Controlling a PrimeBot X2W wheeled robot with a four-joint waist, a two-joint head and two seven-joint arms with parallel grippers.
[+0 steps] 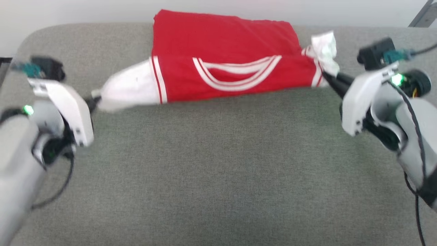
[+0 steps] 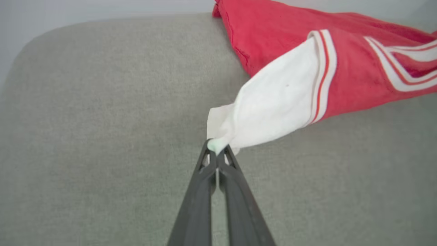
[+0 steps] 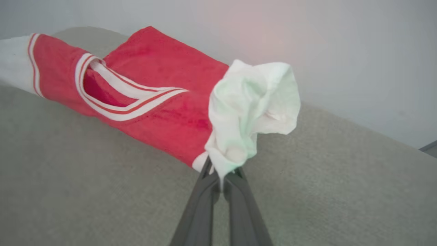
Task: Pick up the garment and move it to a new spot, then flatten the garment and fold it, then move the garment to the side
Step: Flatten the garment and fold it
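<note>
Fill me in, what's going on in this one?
The robot holds a red shirt by both ends. The left claw is shut on one white sleeve, and the right claw is shut on the other sleeve. The shirt is stretched between them over the far part of the grey pad, body doubled over, neckline up. It is not yet moved aside.
</note>
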